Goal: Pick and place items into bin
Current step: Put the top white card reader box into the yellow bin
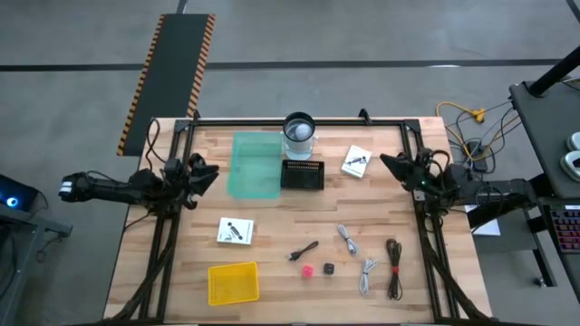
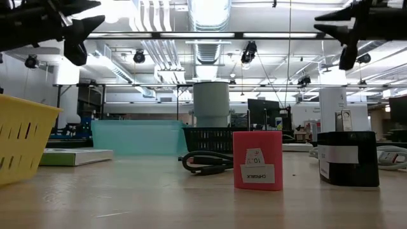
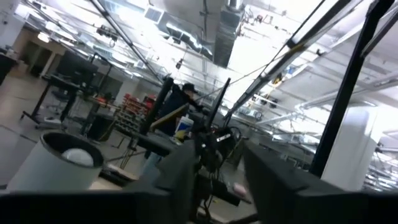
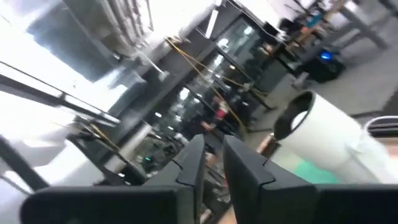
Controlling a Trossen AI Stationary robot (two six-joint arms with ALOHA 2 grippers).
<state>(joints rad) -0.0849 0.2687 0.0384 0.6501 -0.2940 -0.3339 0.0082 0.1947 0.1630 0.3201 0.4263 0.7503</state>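
Observation:
Loose items lie flat on the wooden table: one white printed card point(image 1: 236, 231) left of centre and another point(image 1: 356, 161) at the far right. Toward the near edge are a black cable point(image 1: 304, 252), a grey cable point(image 1: 347, 239), a white cable point(image 1: 366, 274) and a dark brown cable point(image 1: 393, 267). A small red item point(image 1: 307, 270) point(image 2: 257, 160) and a black cube point(image 1: 329, 269) point(image 2: 348, 158) sit between them. My left gripper point(image 1: 207, 174) point(image 3: 217, 168) hovers open, high over the table's left edge. My right gripper point(image 1: 391, 163) point(image 4: 213, 155) hovers open, high over the right edge, with a narrow gap.
A yellow bin point(image 1: 233, 282) stands at the near left and a translucent green bin point(image 1: 254, 165) at the far centre. Beside the green bin are a black basket point(image 1: 303, 175) and a white cylinder point(image 1: 299, 131). A black frame point(image 1: 290, 121) runs along the table's far edge and sides.

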